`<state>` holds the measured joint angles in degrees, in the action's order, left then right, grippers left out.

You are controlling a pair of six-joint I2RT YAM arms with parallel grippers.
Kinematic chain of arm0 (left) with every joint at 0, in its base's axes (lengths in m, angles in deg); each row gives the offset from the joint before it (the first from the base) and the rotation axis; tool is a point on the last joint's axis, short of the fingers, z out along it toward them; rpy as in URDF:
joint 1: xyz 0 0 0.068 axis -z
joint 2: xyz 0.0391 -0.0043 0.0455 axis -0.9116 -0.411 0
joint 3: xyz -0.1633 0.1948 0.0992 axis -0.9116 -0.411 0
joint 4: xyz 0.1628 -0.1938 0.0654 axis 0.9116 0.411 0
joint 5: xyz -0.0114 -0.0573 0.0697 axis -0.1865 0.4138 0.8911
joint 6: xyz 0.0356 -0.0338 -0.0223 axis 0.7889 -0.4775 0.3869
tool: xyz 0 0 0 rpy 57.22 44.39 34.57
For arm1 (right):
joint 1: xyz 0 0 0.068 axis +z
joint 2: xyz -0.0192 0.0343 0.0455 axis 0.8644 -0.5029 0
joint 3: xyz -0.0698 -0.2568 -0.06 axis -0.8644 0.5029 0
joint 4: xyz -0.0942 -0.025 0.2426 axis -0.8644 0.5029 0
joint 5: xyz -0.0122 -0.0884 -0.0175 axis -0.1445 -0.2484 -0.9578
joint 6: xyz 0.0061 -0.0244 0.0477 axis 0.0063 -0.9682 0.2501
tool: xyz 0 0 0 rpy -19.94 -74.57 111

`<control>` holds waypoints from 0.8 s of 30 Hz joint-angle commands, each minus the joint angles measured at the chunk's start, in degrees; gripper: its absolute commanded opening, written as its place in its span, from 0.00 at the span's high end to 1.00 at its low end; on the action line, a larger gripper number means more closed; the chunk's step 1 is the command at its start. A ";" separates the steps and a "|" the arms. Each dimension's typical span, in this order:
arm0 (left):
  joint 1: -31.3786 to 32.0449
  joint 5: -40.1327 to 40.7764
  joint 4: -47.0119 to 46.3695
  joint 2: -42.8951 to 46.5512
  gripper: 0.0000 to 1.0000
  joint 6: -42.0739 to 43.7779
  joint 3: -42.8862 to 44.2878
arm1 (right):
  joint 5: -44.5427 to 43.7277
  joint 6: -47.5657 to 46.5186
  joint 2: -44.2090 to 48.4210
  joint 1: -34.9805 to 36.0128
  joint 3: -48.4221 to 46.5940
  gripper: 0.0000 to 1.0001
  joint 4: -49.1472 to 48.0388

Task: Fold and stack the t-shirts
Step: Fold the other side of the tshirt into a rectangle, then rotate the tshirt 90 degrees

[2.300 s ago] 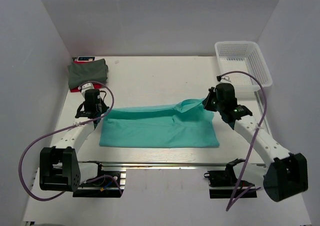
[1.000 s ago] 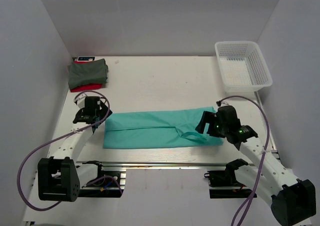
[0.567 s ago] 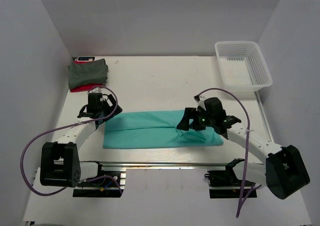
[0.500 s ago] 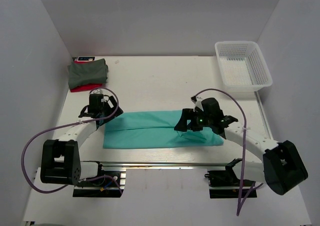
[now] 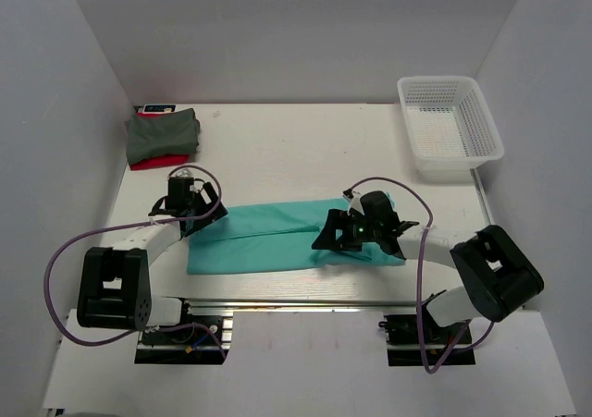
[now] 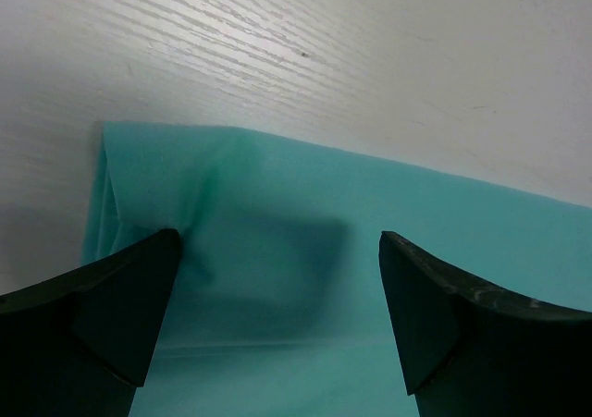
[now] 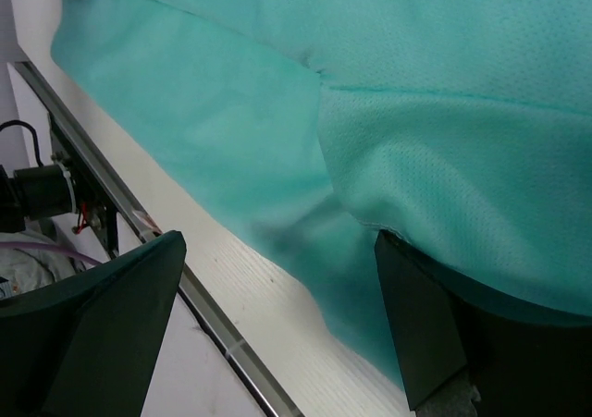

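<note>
The teal t-shirt (image 5: pixel 268 241) lies flat on the table as a long folded strip. My left gripper (image 5: pixel 192 219) is open over its left end. In the left wrist view the gripper (image 6: pixel 277 241) straddles the teal t-shirt (image 6: pixel 277 278) close to its far left corner. My right gripper (image 5: pixel 326 239) is open, low at the shirt's near edge around the middle. In the right wrist view the gripper (image 7: pixel 280 241) spans the teal t-shirt (image 7: pixel 231 112); a folded flap rests against the right finger (image 7: pixel 435 334). A dark grey-green t-shirt (image 5: pixel 163 132) sits folded on a red one (image 5: pixel 148 164) at the back left.
A white mesh basket (image 5: pixel 450 126) stands at the back right. A metal rail (image 5: pixel 296 303) runs along the table's near edge, just in front of the shirt, and the rail (image 7: pixel 83 158) shows in the right wrist view. White walls close in both sides.
My right gripper has travelled left along the shirt from its right end to near the middle. My left gripper has shifted slightly onto the shirt's left end. Both have opened.
</note>
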<state>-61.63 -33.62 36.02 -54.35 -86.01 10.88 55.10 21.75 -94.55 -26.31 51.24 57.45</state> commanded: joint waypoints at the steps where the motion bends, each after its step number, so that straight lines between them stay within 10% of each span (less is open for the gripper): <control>1: 0.21 1.12 0.61 -0.57 0.00 0.47 -1.87 | -4.86 -0.99 -4.46 -0.10 0.58 0.10 2.57; 8: 0.21 3.76 6.15 2.50 0.00 -1.91 -5.90 | -13.74 -6.34 -8.33 -2.29 -8.39 0.10 13.54; 24: 11.62 -16.11 -2.89 12.10 0.00 -8.93 -22.18 | 1.53 -17.15 -35.83 -14.07 -42.64 0.10 18.22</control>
<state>-53.55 -41.72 26.90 -38.57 -91.13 -5.97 55.06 9.73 -124.19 -38.79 13.34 69.72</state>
